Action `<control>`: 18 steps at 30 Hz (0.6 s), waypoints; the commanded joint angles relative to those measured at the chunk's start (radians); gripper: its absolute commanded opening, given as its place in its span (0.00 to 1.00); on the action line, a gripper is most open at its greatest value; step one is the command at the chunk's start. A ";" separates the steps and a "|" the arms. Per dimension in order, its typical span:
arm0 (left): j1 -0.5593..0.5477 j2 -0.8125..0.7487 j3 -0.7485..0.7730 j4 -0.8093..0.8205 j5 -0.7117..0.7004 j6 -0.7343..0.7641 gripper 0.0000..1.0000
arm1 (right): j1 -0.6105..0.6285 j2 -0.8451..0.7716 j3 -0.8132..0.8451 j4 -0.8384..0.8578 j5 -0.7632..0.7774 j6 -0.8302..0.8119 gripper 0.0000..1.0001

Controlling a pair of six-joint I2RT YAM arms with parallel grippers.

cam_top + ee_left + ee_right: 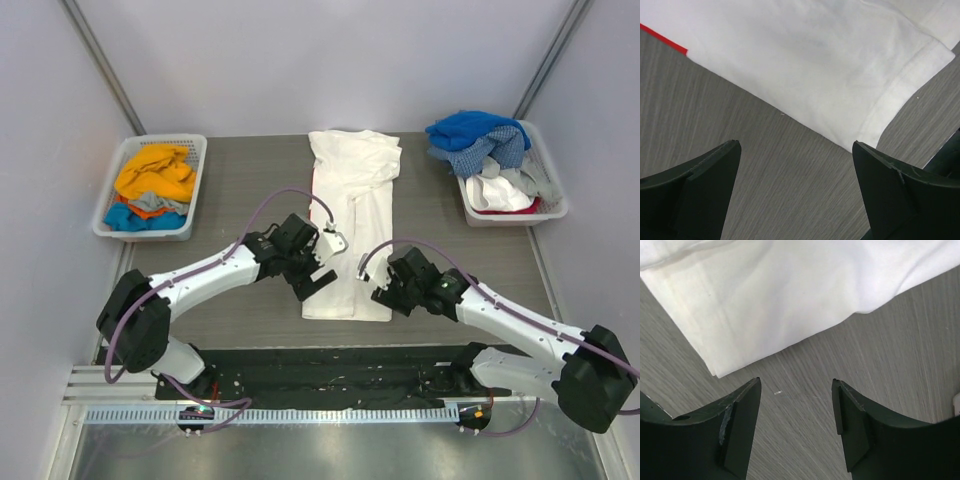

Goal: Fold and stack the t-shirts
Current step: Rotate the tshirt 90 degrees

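Left basket: orange t-shirt bunched up over a blue one. Left gripper has its jaws spread wide with nothing in them, over the table just off the white t-shirt. That shirt lies mid-table, folded into a long strip. Right gripper is also gaping and empty at the near-right corner. Right basket holds the blue t-shirt, plus maybe checked and grey.

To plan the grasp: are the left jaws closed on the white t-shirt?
No, the left gripper has its jaws open over the table, the white t-shirt beyond them.
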 commanded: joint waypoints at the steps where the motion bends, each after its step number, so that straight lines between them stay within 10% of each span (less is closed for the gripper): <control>1: -0.003 0.025 -0.014 0.018 0.086 -0.030 1.00 | 0.041 -0.033 -0.018 0.017 0.031 0.010 0.65; 18: -0.006 0.074 -0.118 -0.051 0.229 0.012 0.96 | 0.130 0.039 -0.010 0.010 0.045 0.012 0.63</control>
